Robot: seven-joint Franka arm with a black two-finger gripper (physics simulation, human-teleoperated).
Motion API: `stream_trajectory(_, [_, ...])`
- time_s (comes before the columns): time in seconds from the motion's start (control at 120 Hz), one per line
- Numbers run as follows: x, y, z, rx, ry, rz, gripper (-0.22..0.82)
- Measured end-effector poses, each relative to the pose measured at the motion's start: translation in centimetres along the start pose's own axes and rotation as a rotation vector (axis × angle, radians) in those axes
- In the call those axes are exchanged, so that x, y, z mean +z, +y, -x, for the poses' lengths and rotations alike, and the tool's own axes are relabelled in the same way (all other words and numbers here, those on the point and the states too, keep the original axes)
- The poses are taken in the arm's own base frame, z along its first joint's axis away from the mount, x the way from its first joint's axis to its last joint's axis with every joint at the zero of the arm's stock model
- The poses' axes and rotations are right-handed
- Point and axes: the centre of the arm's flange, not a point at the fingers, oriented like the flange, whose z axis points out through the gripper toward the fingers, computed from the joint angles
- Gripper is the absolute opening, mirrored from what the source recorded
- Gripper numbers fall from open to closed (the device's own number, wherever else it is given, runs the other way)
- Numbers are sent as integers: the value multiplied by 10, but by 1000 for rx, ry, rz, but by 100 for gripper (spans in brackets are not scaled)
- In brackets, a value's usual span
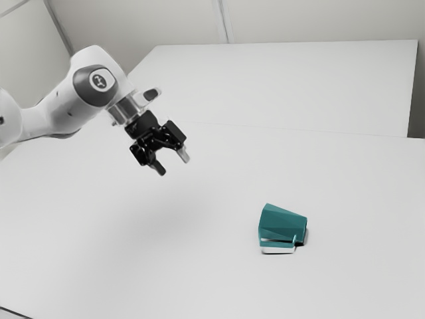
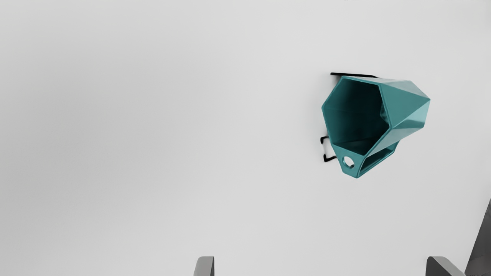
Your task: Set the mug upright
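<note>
In the exterior view my gripper (image 1: 174, 165) hangs high over the table, toward the exterior view's left, well apart from the mug. Its two fingers stand wide apart with nothing between them. A teal, faceted mug (image 1: 283, 224) lies on its side on the table, lower down and toward the exterior view's right. In the wrist view the mug (image 2: 406, 97) shows its hollow mouth and a handle with a round hole, beyond the gripper (image 2: 320, 266), whose fingertips are widely spaced.
The white table (image 1: 172, 252) stretches around the mug on all sides. Behind it stands a pale wall (image 1: 319, 23). A dark area (image 2: 481, 245) borders the table near one finger in the wrist view.
</note>
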Motion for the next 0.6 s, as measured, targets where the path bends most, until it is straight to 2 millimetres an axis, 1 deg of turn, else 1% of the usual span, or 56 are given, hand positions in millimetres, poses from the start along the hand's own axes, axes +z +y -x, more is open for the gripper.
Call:
stream_trajectory(0.117, [32,-17,-7,-30,9,124,60])
stream_trajectory(0.183, [51,-19,-10,-27,8,167,60])
stream_trajectory(0.35, [109,3,-9,42,-39,236,60])
stream_trajectory(0.517, [149,11,-14,114,-57,265,60])
stream_trajectory(0.6, [165,14,-18,153,-54,265,60])
